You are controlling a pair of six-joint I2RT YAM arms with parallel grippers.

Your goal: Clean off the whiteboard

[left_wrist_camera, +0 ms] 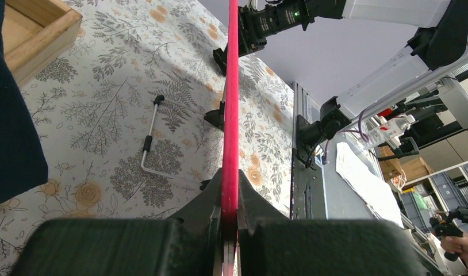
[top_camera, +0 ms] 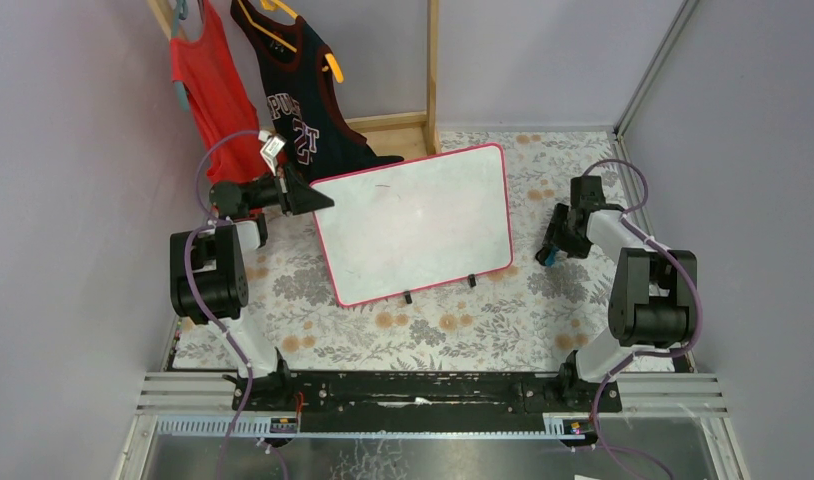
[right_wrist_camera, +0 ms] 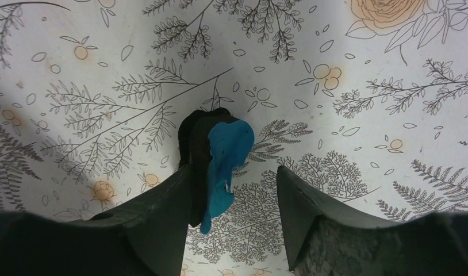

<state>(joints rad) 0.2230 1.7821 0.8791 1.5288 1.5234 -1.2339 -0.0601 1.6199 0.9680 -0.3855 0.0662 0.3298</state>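
**A:** What's the biggest thing there?

**B:** The table [top_camera: 463, 330], under a floral cloth. On it stands one board [top_camera: 418, 225], in the middle, a little left of centre.

**A:** Which way does it lie?

**B:** Its long axis runs left to right, with the left end nearer the arm bases. It stands on its long lower edge and leans back, so the white face looks up towards the bases. I see only faint smudges on it.

**A:** And the arms?

**B:** There are two. The left gripper [top_camera: 318, 197] is clamped tight on the pink frame at the board's upper left edge. The right gripper [top_camera: 553, 250] is low over the cloth, well to the right of the board, with its fingers spread wide.

**A:** Is it holding anything?

**B:** No. One blue and black eraser [right_wrist_camera: 223, 155] leans against one finger [right_wrist_camera: 162, 213], apart from the other.

**A:** Anything smaller?

**B:** Two tops hang at the back left, a red top [top_camera: 208, 100] and a dark top [top_camera: 298, 100]. Two black feet [top_camera: 408, 297] show under the board.
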